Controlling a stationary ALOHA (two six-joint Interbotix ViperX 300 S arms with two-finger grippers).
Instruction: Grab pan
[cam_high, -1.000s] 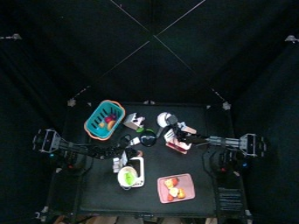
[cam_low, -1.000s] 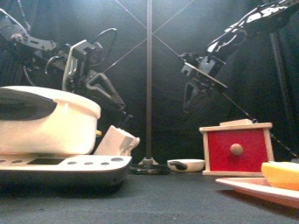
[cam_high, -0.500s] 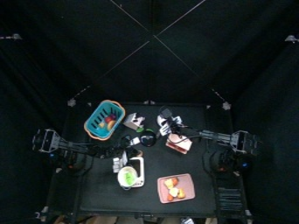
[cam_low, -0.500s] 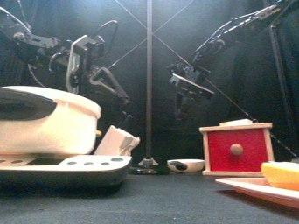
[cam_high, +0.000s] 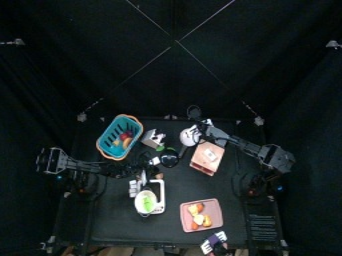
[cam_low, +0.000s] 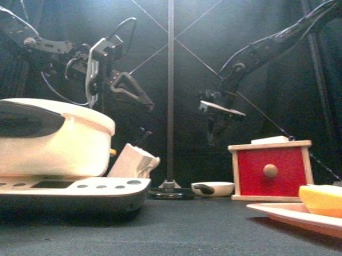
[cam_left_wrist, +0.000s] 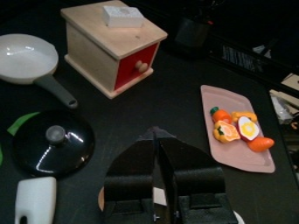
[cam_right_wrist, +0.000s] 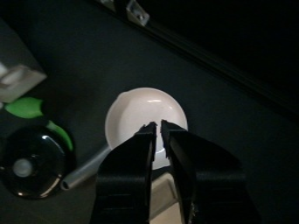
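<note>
Your black table (cam_high: 114, 225) carries, in descending size: a teal basket on the left, a white cooker (cam_low: 47, 135) at the front, a red box (cam_left_wrist: 111, 44) near the middle, a pink plate (cam_left_wrist: 222, 96) of food, the white pan (cam_right_wrist: 138, 107) and a black lid (cam_left_wrist: 52, 149). The pan lies on the table beside the red box, its grey handle pointing towards the lid. Your right gripper (cam_right_wrist: 158, 131) hangs over the pan's bowl, its jaws narrowly parted around nothing. Your left gripper (cam_left_wrist: 160, 140) hovers near the lid, its jaws pressed together and empty.
</note>
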